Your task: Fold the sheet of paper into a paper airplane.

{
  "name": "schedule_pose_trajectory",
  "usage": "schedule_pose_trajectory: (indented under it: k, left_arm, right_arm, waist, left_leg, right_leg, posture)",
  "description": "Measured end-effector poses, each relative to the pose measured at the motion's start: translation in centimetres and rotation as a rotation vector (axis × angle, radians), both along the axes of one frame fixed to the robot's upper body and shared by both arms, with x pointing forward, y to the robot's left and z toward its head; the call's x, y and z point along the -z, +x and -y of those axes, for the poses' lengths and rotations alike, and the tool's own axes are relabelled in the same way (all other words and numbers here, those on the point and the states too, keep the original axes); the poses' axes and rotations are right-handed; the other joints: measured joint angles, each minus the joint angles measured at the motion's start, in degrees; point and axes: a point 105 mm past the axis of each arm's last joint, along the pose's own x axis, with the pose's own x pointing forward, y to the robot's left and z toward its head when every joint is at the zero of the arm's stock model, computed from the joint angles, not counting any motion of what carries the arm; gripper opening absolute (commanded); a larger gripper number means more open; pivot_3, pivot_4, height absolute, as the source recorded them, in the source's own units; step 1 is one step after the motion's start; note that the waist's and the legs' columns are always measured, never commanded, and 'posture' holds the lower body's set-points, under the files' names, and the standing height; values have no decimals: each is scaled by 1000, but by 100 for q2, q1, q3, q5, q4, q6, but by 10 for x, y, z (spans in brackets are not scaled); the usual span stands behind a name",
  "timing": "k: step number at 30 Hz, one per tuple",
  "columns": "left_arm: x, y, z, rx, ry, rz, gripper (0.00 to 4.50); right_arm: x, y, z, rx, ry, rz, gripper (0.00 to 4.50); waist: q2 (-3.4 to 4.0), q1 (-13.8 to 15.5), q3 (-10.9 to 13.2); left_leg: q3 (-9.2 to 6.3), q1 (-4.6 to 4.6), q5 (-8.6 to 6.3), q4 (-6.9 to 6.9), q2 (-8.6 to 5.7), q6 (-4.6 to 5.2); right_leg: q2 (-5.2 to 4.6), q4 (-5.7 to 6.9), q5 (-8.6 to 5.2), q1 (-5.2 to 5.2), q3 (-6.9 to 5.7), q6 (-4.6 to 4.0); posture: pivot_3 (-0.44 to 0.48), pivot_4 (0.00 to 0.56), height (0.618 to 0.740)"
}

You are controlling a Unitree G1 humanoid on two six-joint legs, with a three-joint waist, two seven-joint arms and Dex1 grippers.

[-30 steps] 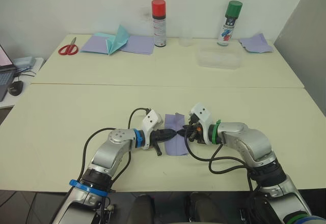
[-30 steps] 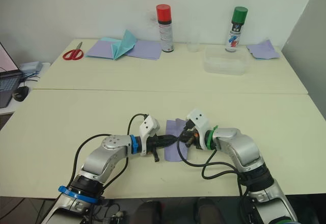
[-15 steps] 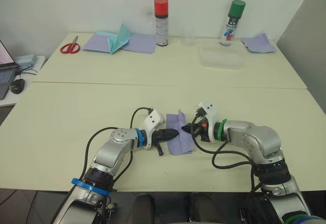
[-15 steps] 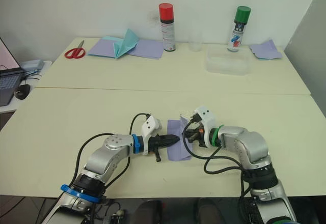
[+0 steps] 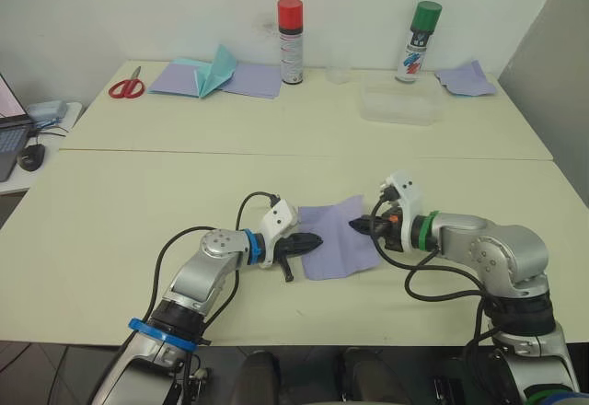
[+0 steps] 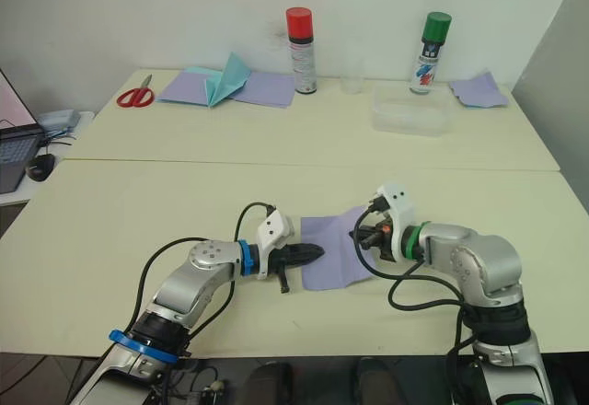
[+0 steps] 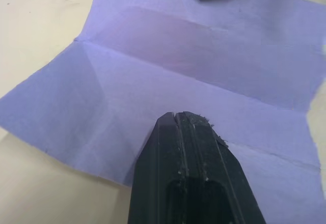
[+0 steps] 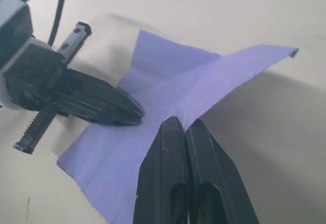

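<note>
Covering sheet of paper (image 5: 337,244): left end effector (image 5: 313,239).

- Looks like a robotics lab or test room, not a home: two plain cream tables (image 5: 138,202) pushed together against a bare white wall (image 5: 110,9).
- Craft props along the back: red scissors (image 5: 123,86), two spray cans (image 5: 290,40), spare paper sheets (image 5: 253,80), a clear plastic tub (image 5: 398,107).
- A laptop (image 5: 7,115) and mouse (image 5: 30,156) sit on a side desk.

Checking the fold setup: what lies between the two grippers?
The sheet of paper, opened flat, spans between the left gripper and right gripper, seen in the eye views.
</note>
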Motion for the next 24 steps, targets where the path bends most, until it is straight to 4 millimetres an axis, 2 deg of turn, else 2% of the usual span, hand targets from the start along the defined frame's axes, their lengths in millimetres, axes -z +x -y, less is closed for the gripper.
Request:
schedule_pose_trajectory:
  k: [7,24]
  left_arm:
    - [-1,2,0,19,17,20,0]
    - [-2,4,0,41,48,56,0]
  right_arm:
    - [9,-5,8,26,-22,-24,24]
    - [21,-7,12,64,-14,-87,24]
  waist:
    - [0,-1,0]
    - [1,2,-1]
  left_leg:
    - [-2,-1,0,0,-2,0]
    - [-2,-1,1,4,-2,1]
  right_leg:
    - [1,0,0,0,-1,0]
    - [1,1,3,1,-1,5]
  posture:
    - [0,150,740]
    - [0,150,740]
